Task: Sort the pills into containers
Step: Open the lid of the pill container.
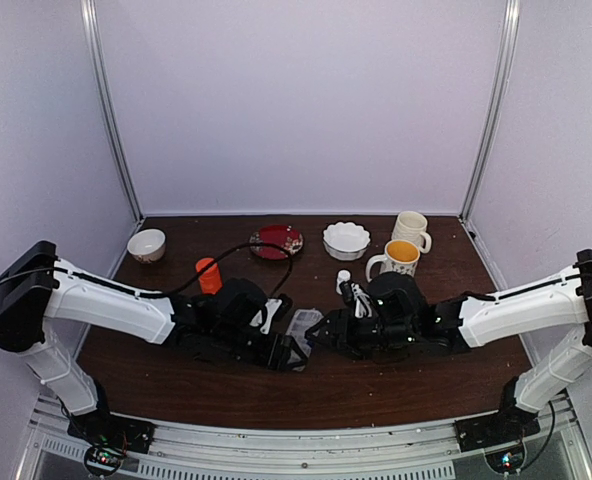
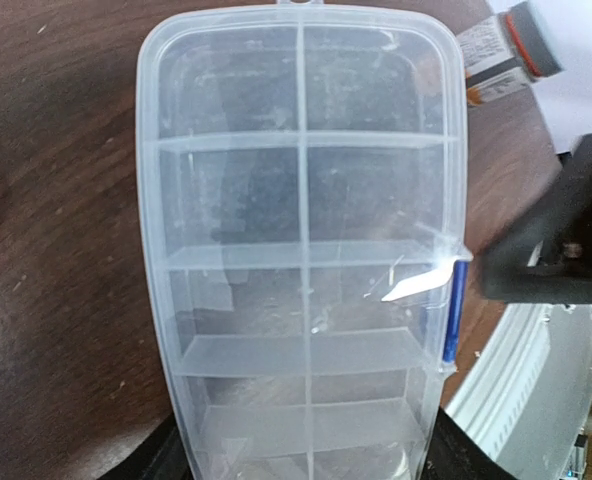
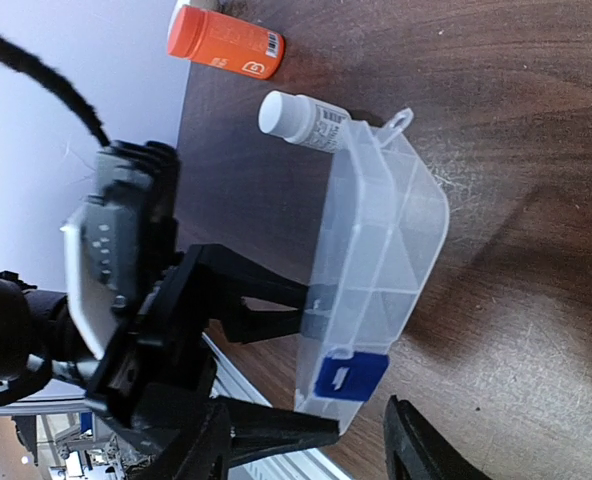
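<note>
Starting at the left claw (image 2: pixel 304 462): the near end of the pill box (image 2: pixel 301 200) is clamped between its dark fingers at the bottom edge of the left wrist view, so the jaws are wide with the box held. At the right claw (image 3: pixel 371 438), bottom of the right wrist view, the jaws are apart and nothing is gripped. The blue latch (image 3: pixel 350 378) sits at their mouth; contact cannot be told.

Progress is judged barely started: lid latched shut, cells (image 2: pixel 226 190) all empty, no pills made out anywhere. Left to do: latch, lid, all the sorting.

The box is clear, thin, scuffed plastic, a flat rectangle with rounded corners and two rows split by moulded ribs. Further up the right wrist view, a white capped bottle (image 3: pixel 294 118) is seen just beside the box and an orange bottle (image 3: pixel 224 42) beyond. Both are smooth, labelled cylinders. The worktop (image 3: pixel 516 150) is dark matte wood grain.
</note>
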You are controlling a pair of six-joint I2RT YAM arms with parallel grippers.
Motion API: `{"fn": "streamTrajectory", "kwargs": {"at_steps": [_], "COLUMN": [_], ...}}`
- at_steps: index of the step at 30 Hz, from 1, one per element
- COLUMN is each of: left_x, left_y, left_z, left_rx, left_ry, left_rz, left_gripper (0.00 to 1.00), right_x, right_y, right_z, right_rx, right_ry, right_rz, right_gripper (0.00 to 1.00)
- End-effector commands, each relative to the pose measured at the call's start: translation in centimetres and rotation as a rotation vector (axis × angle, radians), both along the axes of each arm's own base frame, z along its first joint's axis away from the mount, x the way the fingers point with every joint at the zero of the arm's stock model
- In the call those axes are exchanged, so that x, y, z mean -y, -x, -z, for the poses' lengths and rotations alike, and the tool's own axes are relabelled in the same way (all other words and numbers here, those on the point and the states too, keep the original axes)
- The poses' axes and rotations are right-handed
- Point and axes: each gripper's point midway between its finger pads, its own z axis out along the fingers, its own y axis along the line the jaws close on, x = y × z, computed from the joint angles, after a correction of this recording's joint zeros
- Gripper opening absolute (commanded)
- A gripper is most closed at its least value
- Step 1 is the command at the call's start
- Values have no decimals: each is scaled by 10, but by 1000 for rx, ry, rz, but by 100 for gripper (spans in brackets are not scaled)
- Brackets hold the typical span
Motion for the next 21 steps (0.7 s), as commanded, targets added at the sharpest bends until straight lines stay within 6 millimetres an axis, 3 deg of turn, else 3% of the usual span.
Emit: {"fn": "streamTrajectory", "kwargs": {"at_steps": [1,14,21], "left_x": [15,15,2], "left_y": [2,5,-5], "left_z": [-26,-25,-18], "left_rx": [46,48,107], "left_ry": [129,128,23], "left_rz": [54,78,47], "left_gripper": [48,48,48], "right_x": [-4,-12,-9], "right_y": [-8,-4,-5], "right_z": [6,2,12], "right_rx": [18,10,-9], "right_ry": [34,-26,10], "right_rz": [5,-24,-6], "right_gripper": [52,28,22]}}
